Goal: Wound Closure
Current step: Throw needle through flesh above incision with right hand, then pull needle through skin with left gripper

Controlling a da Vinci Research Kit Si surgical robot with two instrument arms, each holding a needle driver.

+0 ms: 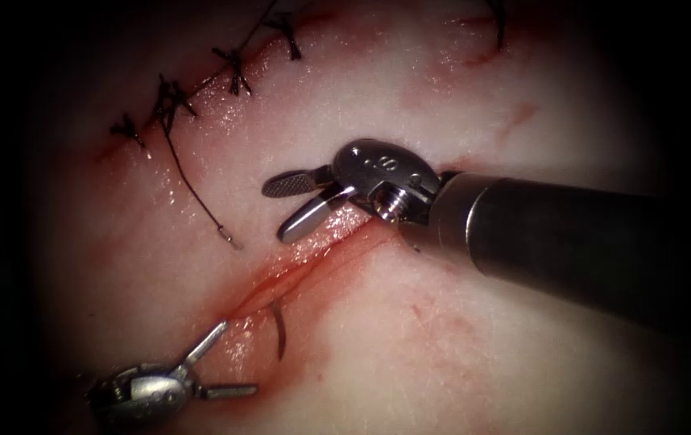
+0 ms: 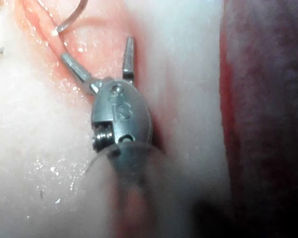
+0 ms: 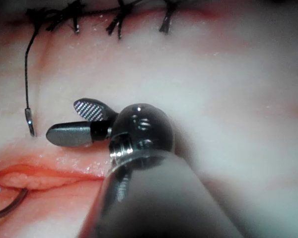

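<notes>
Beside the open cut (image 1: 305, 262), needle (image 1: 279, 330) between two empty, parted pincers.

Faint stamped marks on the left tool (image 2: 105, 64) wrist housing, resembling "IS", not clearly legible

The thin curved metal needle (image 1: 280, 332) sticks in the long open cut (image 1: 305, 259); the left two-jawed tool (image 1: 213, 369) sits left of the cut, the right two-jawed tool (image 1: 295, 206) above it.
</notes>
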